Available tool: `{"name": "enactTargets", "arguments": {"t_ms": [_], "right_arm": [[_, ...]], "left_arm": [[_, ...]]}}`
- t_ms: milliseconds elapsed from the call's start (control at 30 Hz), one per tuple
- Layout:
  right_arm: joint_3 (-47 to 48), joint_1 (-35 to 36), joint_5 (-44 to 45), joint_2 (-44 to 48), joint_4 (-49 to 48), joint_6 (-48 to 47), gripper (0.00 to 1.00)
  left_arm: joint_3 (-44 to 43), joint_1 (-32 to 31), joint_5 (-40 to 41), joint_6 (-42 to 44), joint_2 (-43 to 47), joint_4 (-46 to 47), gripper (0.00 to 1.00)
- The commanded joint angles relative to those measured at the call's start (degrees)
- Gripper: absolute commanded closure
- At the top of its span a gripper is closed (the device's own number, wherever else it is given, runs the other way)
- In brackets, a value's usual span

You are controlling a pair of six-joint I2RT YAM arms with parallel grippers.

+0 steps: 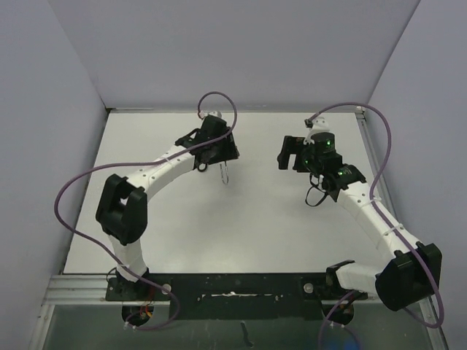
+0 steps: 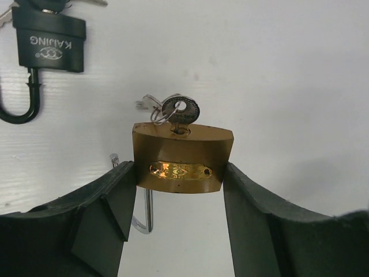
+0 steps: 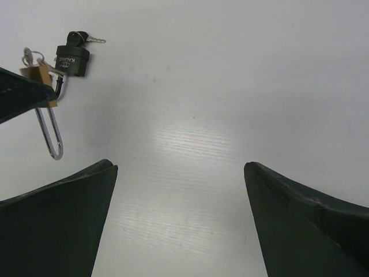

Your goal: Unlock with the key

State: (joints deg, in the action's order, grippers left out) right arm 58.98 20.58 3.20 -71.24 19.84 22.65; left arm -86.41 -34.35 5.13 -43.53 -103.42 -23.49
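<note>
The left gripper (image 2: 179, 176) is clamped on the body of a brass padlock (image 2: 181, 154), held well above the tabletop (image 1: 255, 211) towards its far edge and left of the middle. A key (image 2: 180, 109) sits in the padlock's keyhole, with a ring and a second key hanging from it, and the long chrome shackle (image 3: 51, 135) trails off the other end; I cannot tell if it is latched. A black KAIJING padlock (image 2: 51, 40) with its own keys lies below it, while the right gripper (image 3: 180, 167) hovers over the far right of the table, fingers wide apart and holding nothing.
</note>
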Motion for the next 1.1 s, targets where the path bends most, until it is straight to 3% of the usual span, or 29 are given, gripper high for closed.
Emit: {"name": "enactTargets", "arguments": {"t_ms": [0, 567, 1067], "right_arm": [[2.3, -1.0, 1.2, 3.3, 2.7, -2.3, 0.02], [1.6, -1.9, -0.3, 4.5, 2.7, -1.8, 0.02], [0.9, -4.3, -1.2, 7.5, 3.7, -1.9, 0.02]], "left_arm": [[-3.2, -0.1, 3.3, 2.5, -3.5, -0.8, 1.00], [-14.0, -6.4, 7.7, -3.7, -15.1, -12.5, 1.00], [-13.7, -8.0, 6.1, -7.4, -19.9, -11.8, 1.00]]}}
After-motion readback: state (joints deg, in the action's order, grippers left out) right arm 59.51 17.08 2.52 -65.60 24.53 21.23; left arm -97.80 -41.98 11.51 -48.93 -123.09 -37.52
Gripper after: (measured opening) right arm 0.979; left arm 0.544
